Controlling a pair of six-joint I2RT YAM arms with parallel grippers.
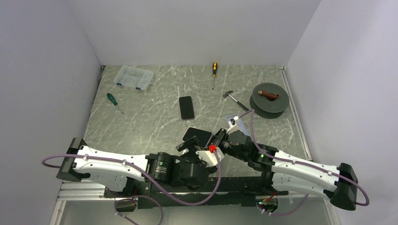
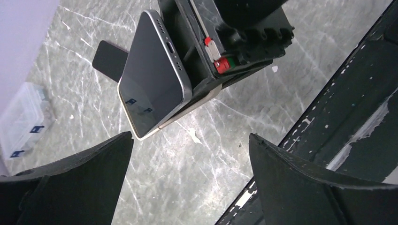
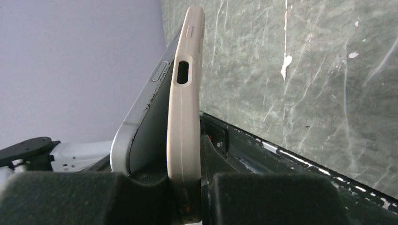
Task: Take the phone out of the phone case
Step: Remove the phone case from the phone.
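Observation:
My right gripper is shut on the beige phone case, held edge-on above the table near the arms' bases. The silver-edged phone leans out of the case on its left side, with a wedge-shaped gap between them. In the left wrist view the phone shows its dark screen, with the case behind it. My left gripper stands wide open just below the phone's lower corner, with only table between its fingers. From above, the phone sits between my left gripper and my right gripper.
A second black phone lies flat mid-table. A clear plastic box and a green screwdriver are at the far left, an orange screwdriver at the back, and a hammer and a dark spool at the right.

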